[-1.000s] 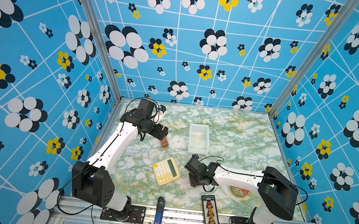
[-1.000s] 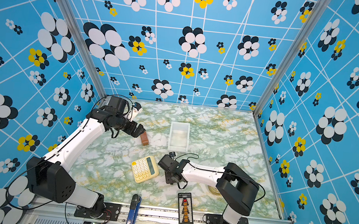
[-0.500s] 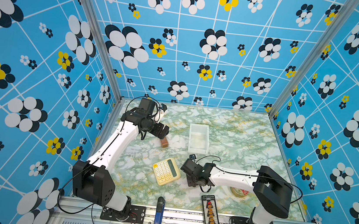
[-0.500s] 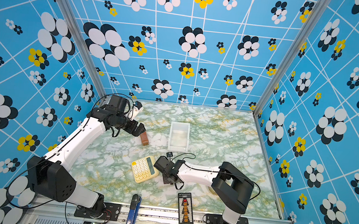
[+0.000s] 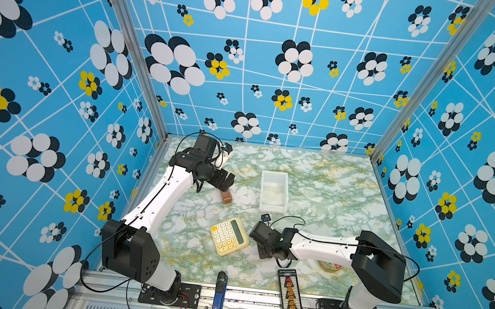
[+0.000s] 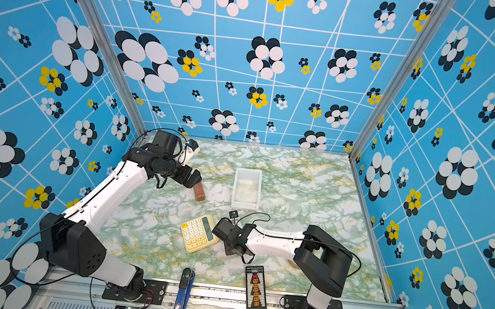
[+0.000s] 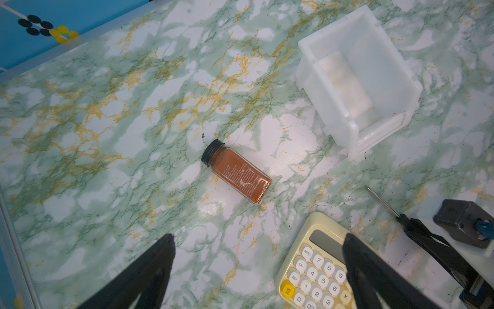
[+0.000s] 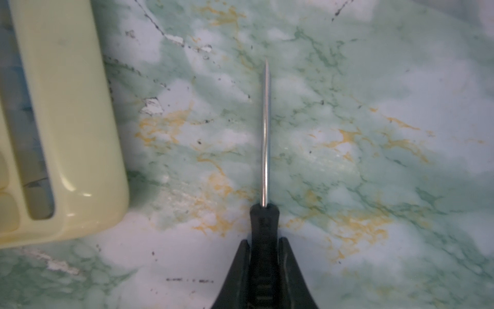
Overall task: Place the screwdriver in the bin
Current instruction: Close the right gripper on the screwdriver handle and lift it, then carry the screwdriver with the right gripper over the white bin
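Right gripper (image 8: 264, 244): jaws pressed against both sides of the black handle of the screwdriver (image 8: 265, 133), pinching it near the handle's front end; the thin metal shaft projects straight out from between the fingers over bare marble-patterned table (image 8: 374, 80). Whether the tool rests on the surface or is raised off it cannot be determined. Location of the screwdriver: just beside the yellow calculator (image 5: 229, 236), on the side towards the right arm, not touching it, and outside the bin (image 5: 272, 208). The bin, a white plastic tray, stands farther back on the table, apart from both the calculator and the gripped tool; in the left wrist view the shaft tip (image 7: 370, 189) lies short of the bin's near end (image 7: 355, 139). Left gripper (image 7: 258, 238): jaws spread wide, holding nothing, poised above the table near a spice jar (image 7: 238, 171) of reddish-brown powder with a black cap, which lies on its side between the left arm and the bin. A blue-and-black tool (image 5: 218, 296) lies at the front edge.
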